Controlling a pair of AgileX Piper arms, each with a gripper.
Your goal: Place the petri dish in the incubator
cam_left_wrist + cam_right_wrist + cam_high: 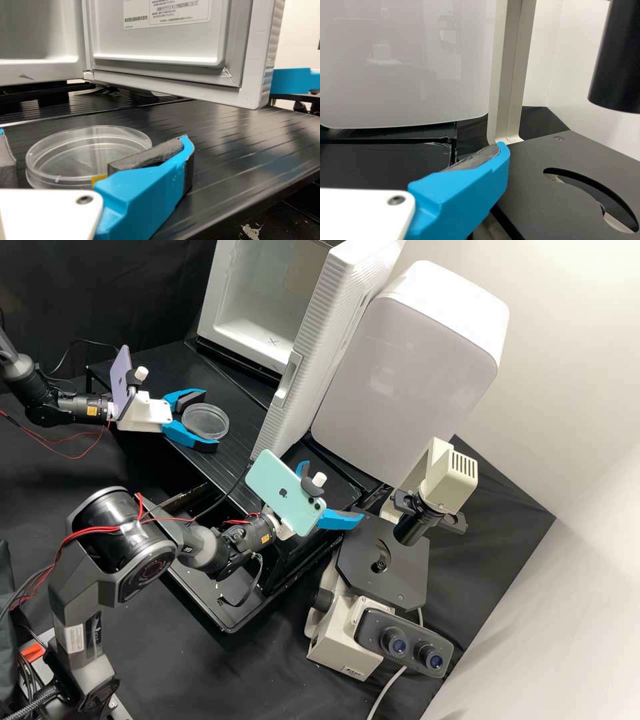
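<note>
Straddling the petri dish [208, 421], the left end effector [200, 419] is open, a finger on either side, with the dish flat on the tabletop [237, 460] just in front of the open incubator [257, 300]. The right end effector [340, 520] hangs well apart by the microscope [383, 567], open too, so the left is nearer.

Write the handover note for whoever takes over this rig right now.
Left gripper: open, a finger on either side of the petri dish.
Right gripper: at the edge of the microscope stage, away from the dish.
Petri dish: resting on the black ribbed shelf in front of the incubator.
Done: incubator door stands open.
Left: close on the dish, lift it, set it inside the incubator.
</note>
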